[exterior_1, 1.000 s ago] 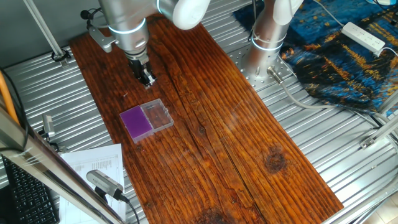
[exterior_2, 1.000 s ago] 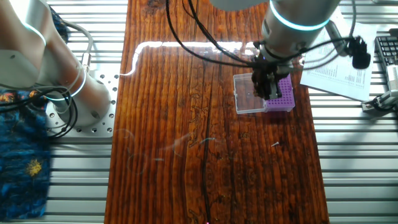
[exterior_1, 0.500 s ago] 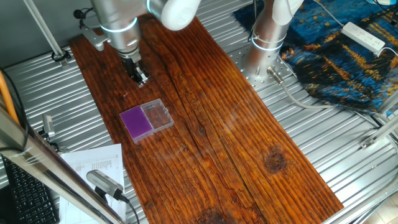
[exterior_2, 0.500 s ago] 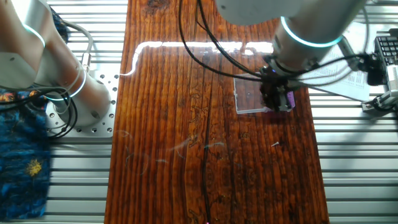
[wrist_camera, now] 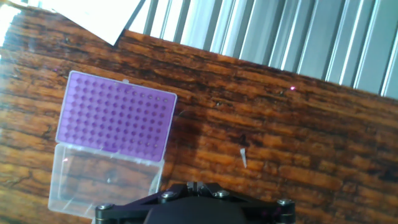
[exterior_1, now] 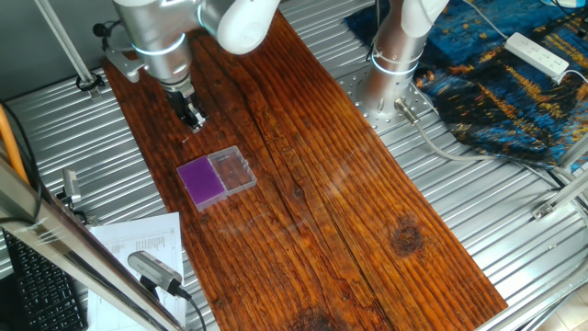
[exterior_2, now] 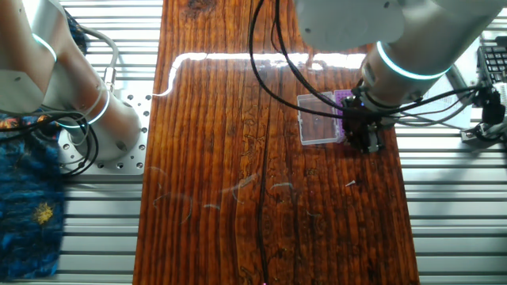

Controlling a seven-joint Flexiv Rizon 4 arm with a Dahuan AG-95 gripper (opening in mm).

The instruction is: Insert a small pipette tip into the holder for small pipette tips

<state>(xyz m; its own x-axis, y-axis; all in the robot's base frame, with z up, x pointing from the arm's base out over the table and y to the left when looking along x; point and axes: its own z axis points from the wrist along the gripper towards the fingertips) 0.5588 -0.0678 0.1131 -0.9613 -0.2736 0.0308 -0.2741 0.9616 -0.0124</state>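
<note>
Gripper (exterior_1: pixel 193 118) hangs over the far end of the wood board (exterior_1: pixel 312 184), nothing under it but bare wood. Jaw state: closed. In one fixed view the fingers are a dark lump, in the other fixed view (exterior_2: pixel 366 141) the wrist covers most of it, and the hand view shows the black base of the hand at 6 o'clock.

Tip (wrist_camera: pixel 244 157) is lying flat on the board, a pale sliver, well apart from the holder (wrist_camera: pixel 117 116). In the hand view it's at abt 3 o'clock from the holder, slightly lower, w/ bare wood between them. Same tip shows in one fixed view as a faint speck (exterior_1: pixel 185 140) just below the gripper, and in the other fixed view (exterior_2: pixel 351 184) at abt 6 o'clock from the gripper. Not touching anything but the wood.

Holder is the purple block w/ a grid of small holes, lying flat. All holes look empty from the hand view. Clear box (wrist_camera: pixel 106 180) is joined to its edge, at 6 o'clock from it in the hand view. In one fixed view the holder (exterior_1: pixel 200 179) sits at abt 6 o'clock from the gripper, clear box (exterior_1: pixel 233 169) on its right side.

Paper sheet (exterior_1: pixel 138 244) sits off the board on the metal table (exterior_1: pixel 514 221), near the holder's side. Arm base (exterior_1: pixel 390 55) stands on the other side of the board.
</note>
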